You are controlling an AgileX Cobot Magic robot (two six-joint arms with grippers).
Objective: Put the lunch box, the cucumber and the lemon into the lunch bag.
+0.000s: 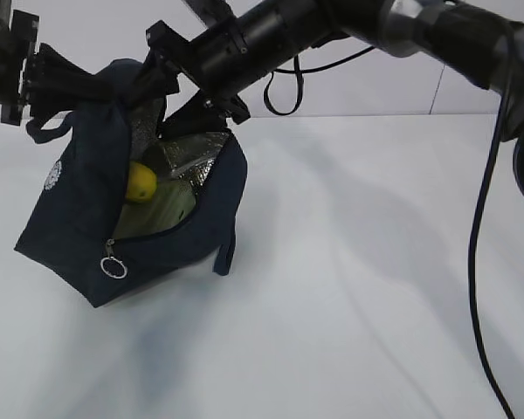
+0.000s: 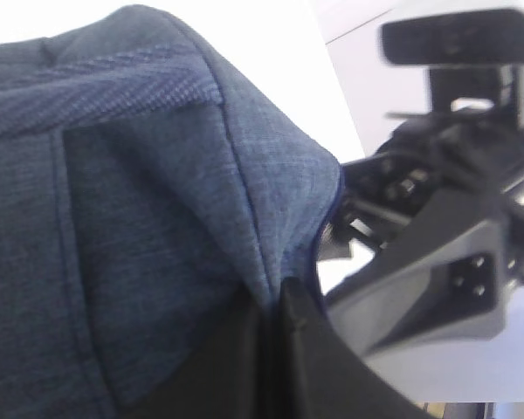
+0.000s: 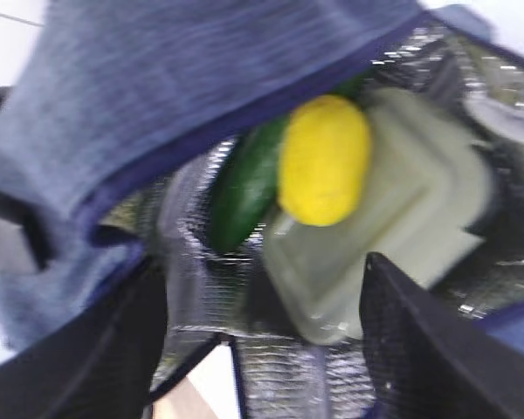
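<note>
In your exterior view the lunch bag [image 1: 79, 218] sits at the left of the frame on the white table [image 1: 349, 288], tipped, with its mouth open. Its ring pull [image 1: 113, 266] hangs low at the front. Inside, the lemon [image 1: 141, 182] rests on the lunch box [image 1: 162, 214]. In your right wrist view the cucumber [image 3: 249, 183] lies just left of the lemon. Your right gripper [image 3: 262, 340] is wide open over the mouth, holding nothing. At the upper left, your left gripper [image 2: 271, 349] is pinched tight on the bag's cloth.
</note>
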